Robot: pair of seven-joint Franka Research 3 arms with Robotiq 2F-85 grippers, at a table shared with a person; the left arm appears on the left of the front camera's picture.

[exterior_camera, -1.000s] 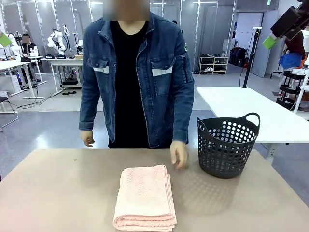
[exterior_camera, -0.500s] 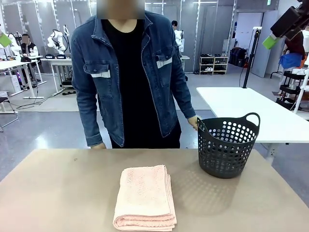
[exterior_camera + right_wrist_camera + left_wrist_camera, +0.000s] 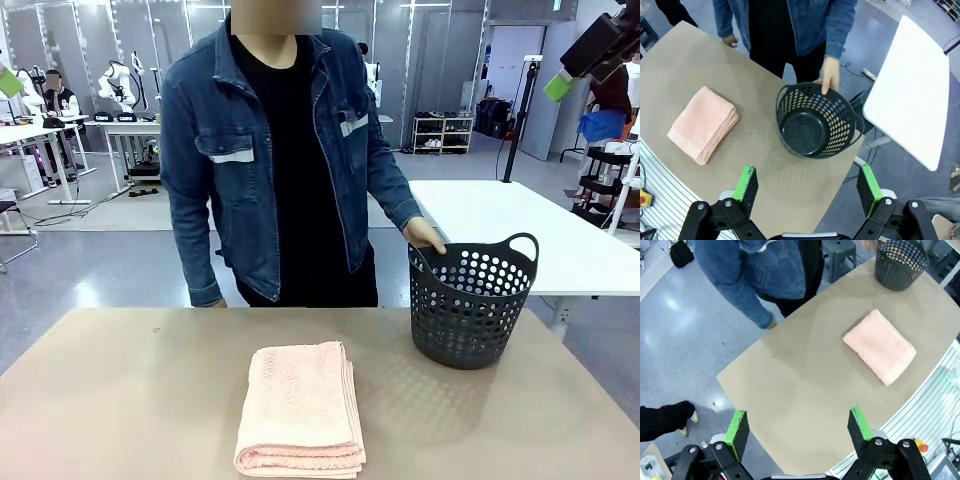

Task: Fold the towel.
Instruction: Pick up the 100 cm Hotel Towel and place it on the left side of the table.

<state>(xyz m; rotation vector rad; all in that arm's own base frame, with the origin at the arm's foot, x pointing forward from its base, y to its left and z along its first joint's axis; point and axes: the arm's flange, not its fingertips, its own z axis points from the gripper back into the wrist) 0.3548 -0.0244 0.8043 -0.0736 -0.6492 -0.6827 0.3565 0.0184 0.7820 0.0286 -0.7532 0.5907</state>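
Front view: the towel [image 3: 300, 408] is seen folded into a thick pink pad on the table [image 3: 120, 400], at about 6 o'clock in the picture, near the robot-side edge. Its stacked layers are shown at the near end. A dark basket [image 3: 470, 305] stands upright at 2 o'clock from the towel, apart from it, nothing visible inside. A person in a denim jacket is placed at 12 o'clock, at the far edge; one hand [image 3: 424, 234] is laid on the basket's far rim.

In the left wrist view the left gripper [image 3: 799, 427] is held high above the table with its jaws spread wide and nothing between the green pads [image 3: 737, 428]. The towel [image 3: 880, 346] lies at 2 o'clock from it and the basket [image 3: 901, 262] farther out.

In the right wrist view the right gripper [image 3: 809, 191] is likewise released, jaws wide apart and empty. The basket [image 3: 816, 120] is seen at 12 o'clock, the towel [image 3: 703, 123] at 10 o'clock, and the hand [image 3: 831, 74] on the rim.
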